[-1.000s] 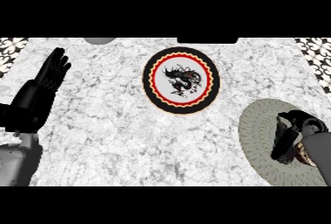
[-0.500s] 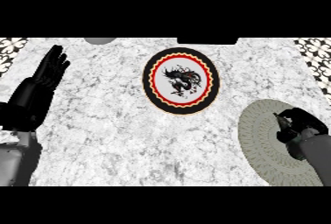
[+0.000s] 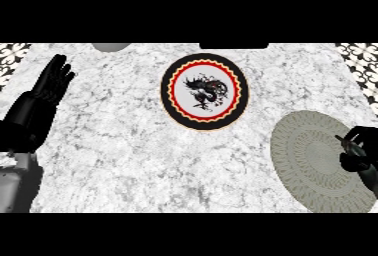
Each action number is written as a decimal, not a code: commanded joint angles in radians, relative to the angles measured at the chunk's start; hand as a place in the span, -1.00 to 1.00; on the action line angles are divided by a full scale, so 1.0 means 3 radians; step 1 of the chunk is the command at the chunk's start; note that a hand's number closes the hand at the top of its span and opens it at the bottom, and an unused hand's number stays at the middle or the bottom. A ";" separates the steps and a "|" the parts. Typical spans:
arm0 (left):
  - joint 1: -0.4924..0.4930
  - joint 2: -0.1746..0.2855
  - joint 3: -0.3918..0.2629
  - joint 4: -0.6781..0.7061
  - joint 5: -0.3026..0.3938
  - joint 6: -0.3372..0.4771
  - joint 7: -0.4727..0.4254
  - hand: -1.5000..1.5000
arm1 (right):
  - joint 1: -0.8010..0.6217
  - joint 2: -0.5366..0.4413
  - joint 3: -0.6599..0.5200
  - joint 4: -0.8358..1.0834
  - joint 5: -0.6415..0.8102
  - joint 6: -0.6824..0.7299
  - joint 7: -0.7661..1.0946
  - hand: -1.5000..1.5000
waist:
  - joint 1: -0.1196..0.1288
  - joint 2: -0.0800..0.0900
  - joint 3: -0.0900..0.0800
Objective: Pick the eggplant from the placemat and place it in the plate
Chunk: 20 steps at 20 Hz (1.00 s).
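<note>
The plate (image 3: 171, 91), black-rimmed with a red ring and a dragon picture, lies at the counter's far middle. A round grey-green placemat (image 3: 310, 165) lies at the right front. My right hand (image 3: 362, 159) hangs over the placemat's right edge, half cut off by the view's border, its fingers curled round the dark eggplant (image 3: 345, 142). Only a thin sliver of the eggplant shows past the fingers. My left hand (image 3: 40, 100) rests open at the left edge with its fingers up, well away from the plate.
White marble counter (image 3: 133, 160) fills the view. A grey rounded object (image 3: 111, 46) pokes in at the far edge, left of the plate. Patterned tiles (image 3: 13, 55) show at both far corners.
My right hand, curled on the eggplant, has drifted right and slightly up, off the placemat's middle toward the view's edge, uncovering more of the placemat. The left hand stays still.
</note>
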 commanded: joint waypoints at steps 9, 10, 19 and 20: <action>-0.0178 -0.0036 0.0031 0.0025 -0.0074 0.0055 0.0159 0.00 | 0.0467 -0.0011 -0.0128 -0.1632 -0.0083 -0.0430 -0.0358 1.00 | -0.0028 -0.0004 0.0005; -0.0154 -0.0090 0.0029 0.0255 -0.0084 0.0014 -0.0086 0.00 | 0.0382 0.0043 -0.0150 -0.1763 -0.0151 -0.0433 -0.0350 1.00 | -0.0042 0.0005 0.0003; -0.0044 -0.0138 -0.0023 0.0026 -0.0099 -0.0053 -0.0027 0.00 | -0.0111 0.0455 -0.0078 -0.2391 -0.0467 -0.0122 -0.0127 1.00 | 0.0049 0.0013 0.0006; -0.0135 -0.0214 -0.0080 -0.0091 -0.0177 0.0096 0.0189 0.00 | -0.0241 0.0563 0.0018 -0.2273 -0.0343 -0.0127 -0.0072 1.00 | 0.0058 0.0014 0.0006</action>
